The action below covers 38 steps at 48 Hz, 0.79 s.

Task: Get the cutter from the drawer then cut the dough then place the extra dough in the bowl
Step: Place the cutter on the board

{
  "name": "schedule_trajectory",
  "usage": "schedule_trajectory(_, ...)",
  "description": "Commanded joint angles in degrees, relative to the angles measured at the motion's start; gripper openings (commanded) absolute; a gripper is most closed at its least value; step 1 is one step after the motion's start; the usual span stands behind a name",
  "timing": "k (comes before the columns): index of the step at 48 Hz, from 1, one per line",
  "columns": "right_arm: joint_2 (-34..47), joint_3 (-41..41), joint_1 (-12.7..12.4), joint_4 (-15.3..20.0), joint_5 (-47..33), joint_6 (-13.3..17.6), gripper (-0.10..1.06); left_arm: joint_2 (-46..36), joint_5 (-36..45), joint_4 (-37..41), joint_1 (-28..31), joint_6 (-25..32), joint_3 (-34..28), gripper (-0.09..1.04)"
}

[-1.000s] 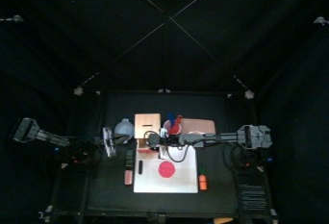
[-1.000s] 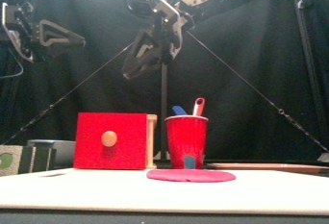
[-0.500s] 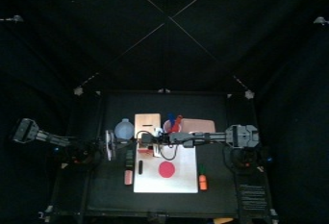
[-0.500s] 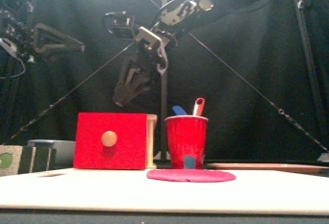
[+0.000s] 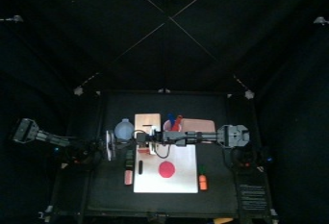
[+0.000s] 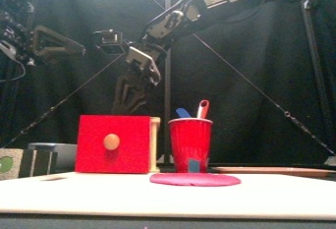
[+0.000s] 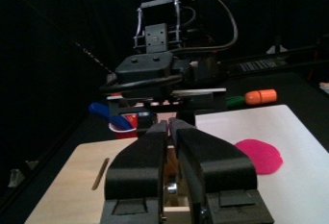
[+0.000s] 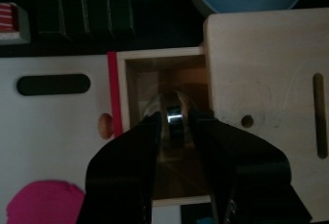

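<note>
While the left arm waits at 9 o'clock, the right arm does all the moving. Over the last second the right gripper (image 8: pixel 179 124) slides from high above the drawer's right side toward 9 o'clock and comes down. In the front view it now hangs just above the wooden box (image 8: pixel 264 74). Nothing on the worktop shifts meanwhile.

I read that descent as the reach for the first step. The drawer (image 8: pixel 161 79) already stands pulled out, its red front (image 6: pixel 118 144) facing 6 o'clock. The cutter (image 8: pixel 176 111) lies inside it, right under the jaw tips. The jaws stand a little apart with the cutter's metal showing in the gap between them. Whether they touch it yet I cannot tell, so I judge the cutter not yet lifted.

Cutting and clearing are both ahead. The dough (image 6: pixel 195 179) lies flat and whole on the white board (image 5: pixel 180 182), at about 5 o'clock from the box. The bowl (image 5: pixel 123 129) sits just beside the box at its 9 o'clock.

The right arm stretches in from 3 o'clock past the middle, its forearm sloping down and its gripper aimed steeply into the drawer. The left gripper (image 7: pixel 172 132) hovers near the bowl, facing the box, with its jaws pressed together on nothing.
</note>
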Motion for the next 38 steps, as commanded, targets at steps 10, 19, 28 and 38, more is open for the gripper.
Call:
schedule_trajectory(10,-0.6,-1.6,-0.5,-0.1,0.7,0.1,0.68,0.0,0.0,0.1,-0.2,0.0,-0.4,0.53)
schedule_trajectory(19,-0.1,-1.8,-0.4,-0.1,1.0,0.1,0.67,0.0,0.0,0.1,-0.3,0.0,-0.4,0.53)
schedule_trajectory(28,-0.1,-1.8,-0.4,-0.1,1.2,0.2,0.63,0.0,0.0,0.1,-0.3,0.0,-0.4,0.53)
schedule_trajectory(38,0.4,-1.9,-0.4,0.2,1.5,0.3,0.49,0.0,0.1,-0.7,-0.3,0.0,-0.3,0.53)
